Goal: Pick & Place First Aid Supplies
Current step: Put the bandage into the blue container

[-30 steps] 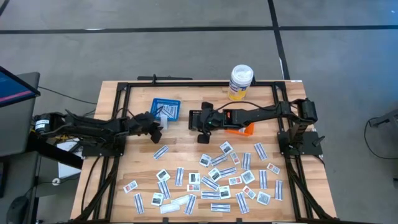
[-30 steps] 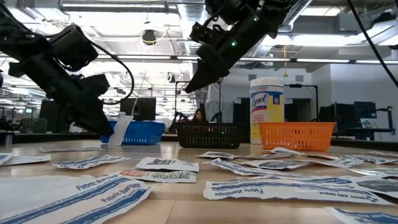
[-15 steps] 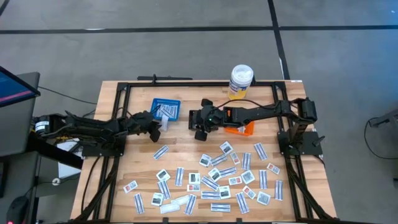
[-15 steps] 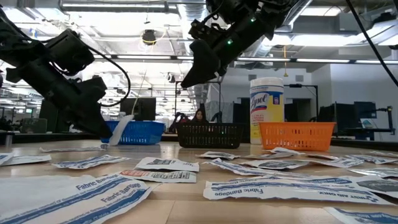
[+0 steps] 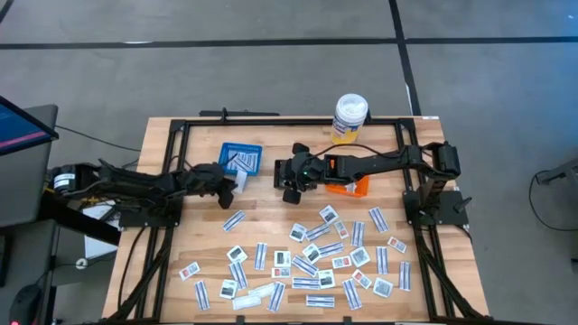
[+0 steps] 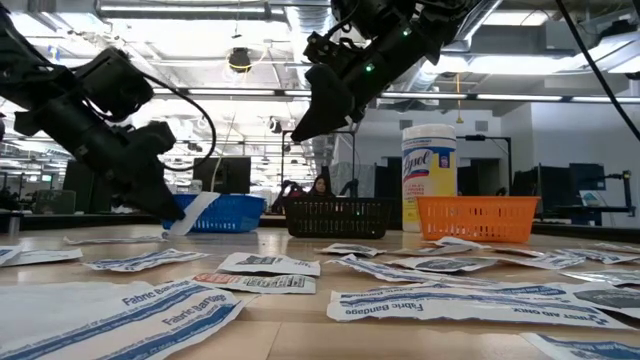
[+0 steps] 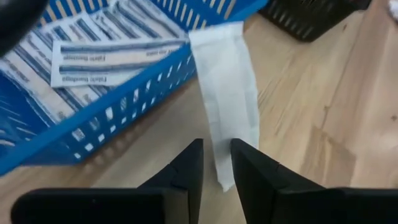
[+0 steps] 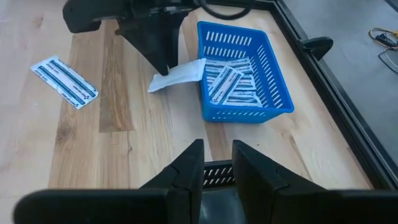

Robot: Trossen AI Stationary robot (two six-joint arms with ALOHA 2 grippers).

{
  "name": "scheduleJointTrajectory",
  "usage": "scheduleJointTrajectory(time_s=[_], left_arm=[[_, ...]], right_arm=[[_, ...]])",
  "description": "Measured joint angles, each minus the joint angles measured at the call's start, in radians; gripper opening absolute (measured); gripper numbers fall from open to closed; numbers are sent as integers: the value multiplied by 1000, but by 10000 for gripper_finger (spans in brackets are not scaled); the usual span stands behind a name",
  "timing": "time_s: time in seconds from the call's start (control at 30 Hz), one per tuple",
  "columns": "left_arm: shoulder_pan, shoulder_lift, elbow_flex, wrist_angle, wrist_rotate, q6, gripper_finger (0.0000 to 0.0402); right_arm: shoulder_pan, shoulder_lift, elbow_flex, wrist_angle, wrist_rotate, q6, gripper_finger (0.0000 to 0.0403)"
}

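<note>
Nearest the front edge of the wooden table [image 5: 181, 244], dozens of flat white packets [image 5: 312, 262] lie scattered, too many and too overlapped to count exactly; some are narrow strips with blue-grey print, others small squares with dark or red marks. One strip [image 5: 234, 220] lies apart from the heap, towards the left. The tabletop is pale wood in long planks, edged by a black metal frame [image 5: 289, 119].

Farther back stand three small mesh baskets in a row: a blue basket [image 5: 240, 159] on the left with several strips already in it, a black basket [image 6: 338, 216] in the middle, and an orange basket [image 5: 350, 186] on the right. Near the far edge is one tall white bottle [image 5: 349, 119] with a yellow label and a round lid.

The left gripper [image 5: 231, 181] sits just beside the blue basket's near rim; its two dark fingers [image 7: 186, 171] stand close together on either side of one plain white strip [image 7: 228, 112], whose far end leans on the basket's rim, but whether they pinch it cannot be told. The right gripper [image 5: 291, 176] hangs above the black basket with its fingers narrowly apart and nothing between them.

Beyond the table is a large hall with ceiling lights, desks and monitors; the floor is grey with dark lines.
</note>
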Motion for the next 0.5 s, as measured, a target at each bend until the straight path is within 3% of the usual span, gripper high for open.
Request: scheduleJointTrajectory(time_s=[0.13,0.27,0.33,0.5], left_arm=[[0,68,0,61,0,30,83],[0,123,0,143,0,33,41],[0,129,0,158,13,28,12],[-32,89,1,218,79,22,6]], right_arm=[[0,0,0,0,0,0,77],[0,0,0,0,0,0,77],[0,0,0,-3,0,0,77],[0,0,0,-30,0,0,77]])
